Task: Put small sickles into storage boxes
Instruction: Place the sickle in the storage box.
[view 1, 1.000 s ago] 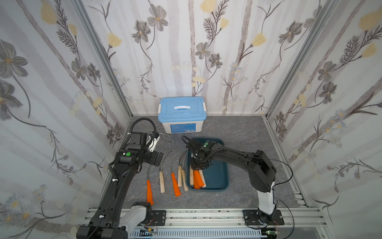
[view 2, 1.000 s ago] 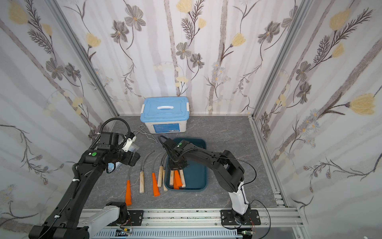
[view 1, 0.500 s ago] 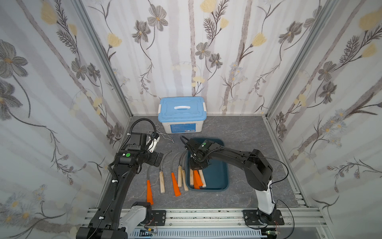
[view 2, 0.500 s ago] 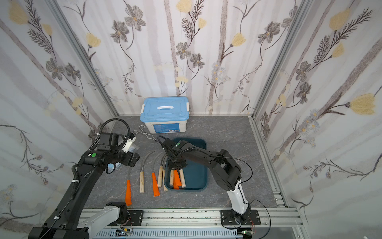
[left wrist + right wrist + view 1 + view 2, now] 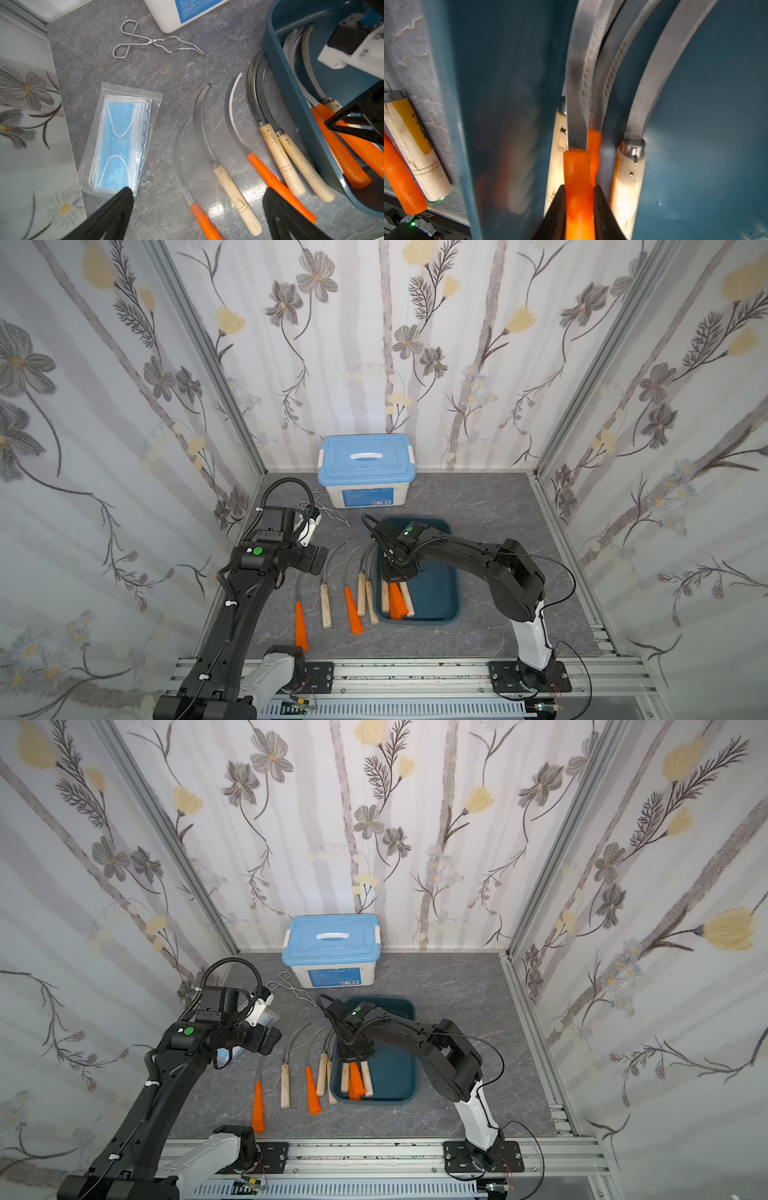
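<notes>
The dark teal storage box (image 5: 440, 593) (image 5: 395, 1073) lies at mid-table. My right gripper (image 5: 397, 574) (image 5: 579, 188) is down inside its left half, shut on the orange handle of a small sickle (image 5: 577, 170). That sickle lies over several others in the box, wooden (image 5: 627, 187) and orange-handled. Several more small sickles lie in a row on the table left of the box, among them an orange one (image 5: 300, 624) (image 5: 204, 222) and a wooden one (image 5: 326, 608) (image 5: 236, 197). My left gripper (image 5: 318, 559) (image 5: 198, 190) hangs open above the row's left end, holding nothing.
A white box with a light blue lid (image 5: 365, 466) stands at the back wall. Wire tongs (image 5: 153, 41) lie in front of it. A clear bag of blue face masks (image 5: 122, 139) lies at the left, under my left arm. Patterned walls enclose three sides.
My right arm's elbow has drifted slightly to the left while its gripper stays in the box on the orange handle. The left arm has not moved.
</notes>
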`<move>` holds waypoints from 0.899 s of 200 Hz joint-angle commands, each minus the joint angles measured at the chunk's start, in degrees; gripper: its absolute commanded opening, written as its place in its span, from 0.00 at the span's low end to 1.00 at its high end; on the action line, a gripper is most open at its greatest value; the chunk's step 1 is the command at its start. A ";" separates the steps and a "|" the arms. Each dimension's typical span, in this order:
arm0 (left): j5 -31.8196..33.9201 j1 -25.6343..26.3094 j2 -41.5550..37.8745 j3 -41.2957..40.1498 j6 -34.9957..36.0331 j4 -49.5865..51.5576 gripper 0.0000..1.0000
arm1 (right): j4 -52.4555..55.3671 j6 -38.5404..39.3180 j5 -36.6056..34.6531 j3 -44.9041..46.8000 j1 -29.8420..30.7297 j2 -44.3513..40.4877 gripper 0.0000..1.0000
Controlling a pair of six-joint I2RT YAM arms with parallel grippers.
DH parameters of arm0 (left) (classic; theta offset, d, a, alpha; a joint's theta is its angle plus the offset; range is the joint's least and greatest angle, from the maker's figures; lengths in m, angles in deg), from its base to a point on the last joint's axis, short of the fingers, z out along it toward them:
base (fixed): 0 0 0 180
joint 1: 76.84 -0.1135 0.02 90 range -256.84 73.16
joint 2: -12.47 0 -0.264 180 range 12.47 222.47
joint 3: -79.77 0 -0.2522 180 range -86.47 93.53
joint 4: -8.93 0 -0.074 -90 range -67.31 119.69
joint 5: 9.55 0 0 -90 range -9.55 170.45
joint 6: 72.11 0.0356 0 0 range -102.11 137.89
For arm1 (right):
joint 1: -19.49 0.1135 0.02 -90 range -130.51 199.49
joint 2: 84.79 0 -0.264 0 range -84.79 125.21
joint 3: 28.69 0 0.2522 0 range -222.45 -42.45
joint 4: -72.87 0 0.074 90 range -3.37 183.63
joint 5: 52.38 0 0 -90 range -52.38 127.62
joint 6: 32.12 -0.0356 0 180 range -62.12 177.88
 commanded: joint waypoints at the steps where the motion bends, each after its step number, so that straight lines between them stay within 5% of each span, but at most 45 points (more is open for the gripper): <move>1: 0.01 0.00 0.15 0.03 0.88 0.36 1.00 | -0.54 -0.01 0.13 -0.57 -0.03 0.39 0.23; 180: -0.51 0.00 -0.13 -1.36 0.72 0.66 1.00 | -0.06 0.56 -0.20 -0.93 0.04 1.21 0.27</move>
